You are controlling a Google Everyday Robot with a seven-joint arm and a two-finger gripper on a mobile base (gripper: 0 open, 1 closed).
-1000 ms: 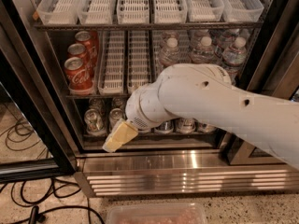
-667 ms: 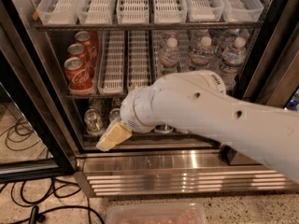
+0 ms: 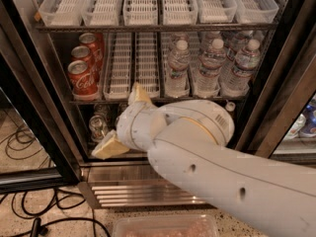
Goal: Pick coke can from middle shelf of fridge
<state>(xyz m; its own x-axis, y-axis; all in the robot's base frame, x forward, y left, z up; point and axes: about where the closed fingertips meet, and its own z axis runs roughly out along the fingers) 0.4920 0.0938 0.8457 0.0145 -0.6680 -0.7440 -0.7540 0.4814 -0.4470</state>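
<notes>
Three red coke cans stand in a row in the left lane of the middle shelf (image 3: 148,100) of the fridge (image 3: 276,98); the front coke can (image 3: 85,81) is nearest the door opening. My gripper (image 3: 116,121) is in front of the lower shelf, below and to the right of the cans. It is open and empty. One cream finger (image 3: 109,146) points down-left and the other finger (image 3: 139,94) reaches up to the middle shelf's edge. My white arm (image 3: 207,157) hides much of the lower shelf.
Water bottles (image 3: 210,65) fill the right lanes of the middle shelf; two white slatted lanes (image 3: 133,63) beside the cans hold nothing. Clear-white bins (image 3: 143,4) sit on the top tier. Silver cans (image 3: 98,128) stand below. Cables (image 3: 29,147) lie on the floor at left. A clear tub (image 3: 165,226) is at the bottom.
The arm has come closer and its wrist has turned. A second finger now shows, pointing up at the middle shelf's edge.
</notes>
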